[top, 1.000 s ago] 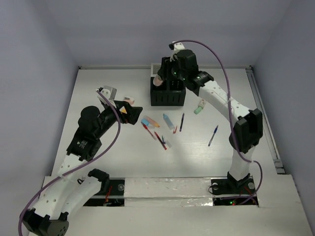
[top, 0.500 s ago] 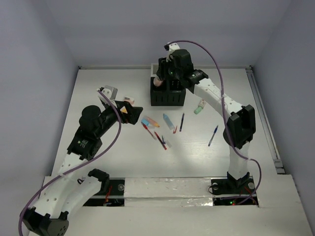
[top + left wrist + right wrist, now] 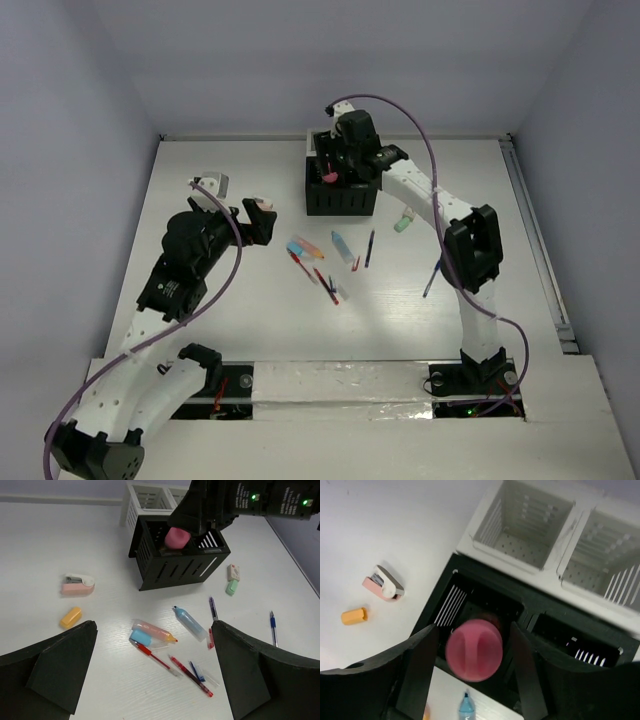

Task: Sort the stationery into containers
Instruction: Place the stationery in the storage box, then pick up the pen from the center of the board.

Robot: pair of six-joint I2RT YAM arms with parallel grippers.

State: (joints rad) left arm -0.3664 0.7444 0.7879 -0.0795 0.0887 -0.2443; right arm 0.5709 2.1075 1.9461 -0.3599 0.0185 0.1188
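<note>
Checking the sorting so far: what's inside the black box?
A pink marker stands in one compartment of the black box, between the fingers of the right gripper. The marker and gripper cover that compartment's floor; the neighbouring compartment is too dark to judge.

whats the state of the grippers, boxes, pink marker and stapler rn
pink marker: upright in a black box compartment
black box: upright, holds that marker
white box: upright, seen compartments empty
right gripper: open, jaws flank pink marker
left gripper: open wide, empty
pink stapler: closed, on table
</note>
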